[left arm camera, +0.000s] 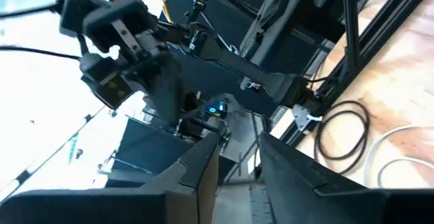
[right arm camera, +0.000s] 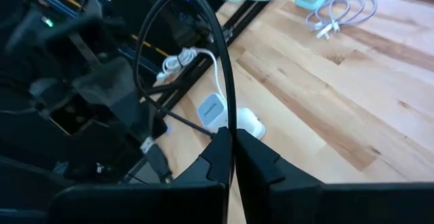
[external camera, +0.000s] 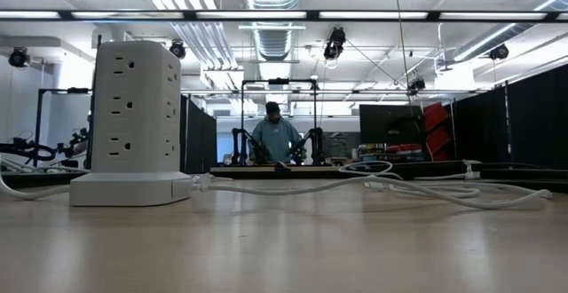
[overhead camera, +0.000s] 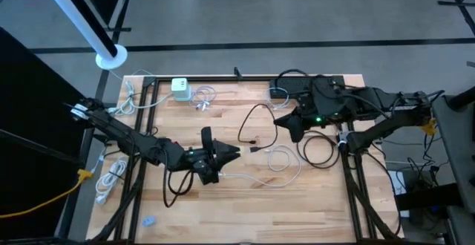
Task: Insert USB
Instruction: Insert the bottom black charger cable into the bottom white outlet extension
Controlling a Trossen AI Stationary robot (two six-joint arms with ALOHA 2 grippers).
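while right hand (right arm camera: pixel 232 157) pinches black cable (right arm camera: pixel 224 81)

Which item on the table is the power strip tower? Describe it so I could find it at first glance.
Start at the far edge of the wooden table in the high view, toward the left arm's side. The power strip tower stands there beside a small coil of white cable. It is the only upright pale block; the low view shows sockets stacked up its sides above a wider base.

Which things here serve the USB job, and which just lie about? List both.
Job: black cable, shut in the right pincer; white power tower; left pincer, waiting open.
Lying about: white cable coil beside the tower; white cable bundle left of the table; small blue scrap.
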